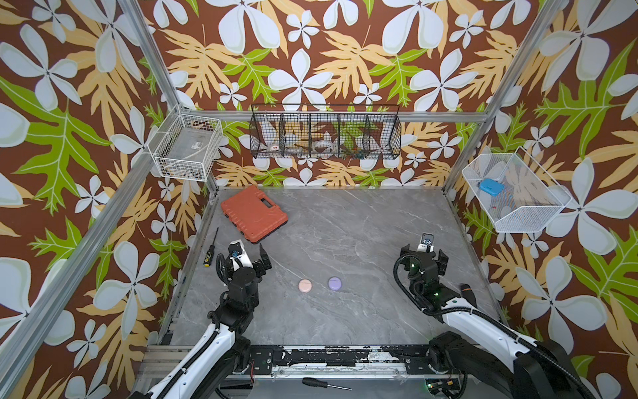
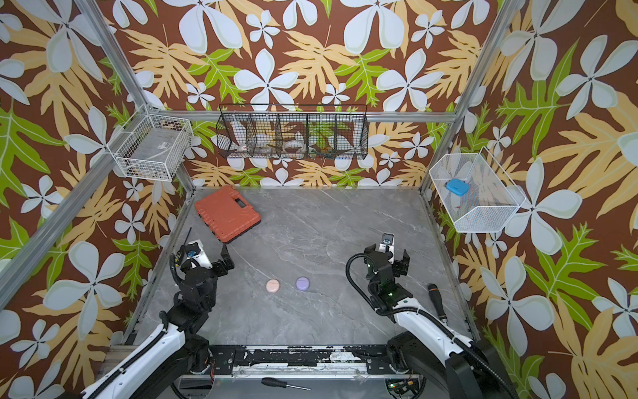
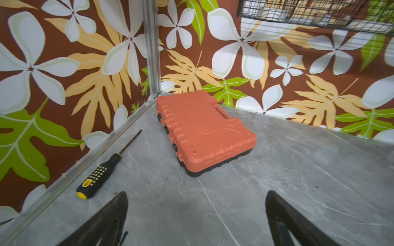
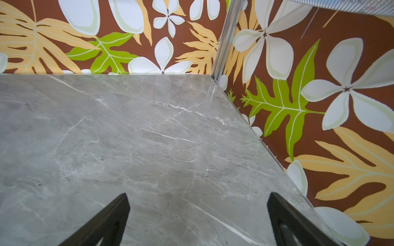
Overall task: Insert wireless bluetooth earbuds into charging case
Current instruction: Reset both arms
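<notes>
since pink case [image 1: 305, 285] and lavender case [image 1: 335, 283] at its 3 o'clock both look shut mid desk [image 1: 345, 224], no earbuds showing, risk: case skids when pried. left fingers [image 3: 110, 215], right fingers [image 4: 285, 217] wide, empty.

A closed orange tool case [image 1: 253, 216] lies flat near the grey marble table's [image 1: 352, 224] far left corner. A black-and-yellow screwdriver [image 1: 208, 256] (tip toward the back wall) lies nearby, not touching.
</notes>
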You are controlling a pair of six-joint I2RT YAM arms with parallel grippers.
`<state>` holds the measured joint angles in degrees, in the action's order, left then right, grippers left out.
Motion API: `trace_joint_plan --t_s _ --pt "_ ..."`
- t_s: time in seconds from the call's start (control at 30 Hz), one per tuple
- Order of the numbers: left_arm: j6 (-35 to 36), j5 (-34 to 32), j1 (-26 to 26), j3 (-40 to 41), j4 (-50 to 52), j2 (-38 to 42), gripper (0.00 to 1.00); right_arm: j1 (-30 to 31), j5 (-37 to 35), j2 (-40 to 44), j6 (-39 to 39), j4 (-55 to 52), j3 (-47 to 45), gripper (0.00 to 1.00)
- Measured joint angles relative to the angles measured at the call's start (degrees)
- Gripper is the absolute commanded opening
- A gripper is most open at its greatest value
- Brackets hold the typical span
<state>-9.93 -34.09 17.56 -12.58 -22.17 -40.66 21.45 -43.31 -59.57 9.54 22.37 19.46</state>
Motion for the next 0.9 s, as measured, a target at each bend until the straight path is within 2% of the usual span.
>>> trace_joint_plan --t_s 0.1,0.17,0.37,0.63,0.9 --pt "0.4 2.6 -5.2 1.0 -2.1 -2.5 1.0 -3.0 0.0 -1.4 -1.1 5.1 -1.6 1.0" --pt "0.5 4.1 -6.5 1.1 -4.7 -4.1 1.0 -5.6 1.0 -2.5 -1.4 8.2 -2.3 1.0" --pt "3.0 8.9 -7.7 4.3 -15.4 -12.9 1.0 -7.6 2.6 -7.3 -2.6 18.7 -5.2 1.0" --pt "5.3 11.4 -8.5 3.6 -27.5 -24.3 1.0 -8.4 2.7 -16.8 -7.7 33.7 -7.8 1.0" --pt "5.5 17.0 -11.5 3.1 -36.8 -32.0 1.0 -13.5 5.9 -17.1 -8.3 40.4 -8.9 1.0"
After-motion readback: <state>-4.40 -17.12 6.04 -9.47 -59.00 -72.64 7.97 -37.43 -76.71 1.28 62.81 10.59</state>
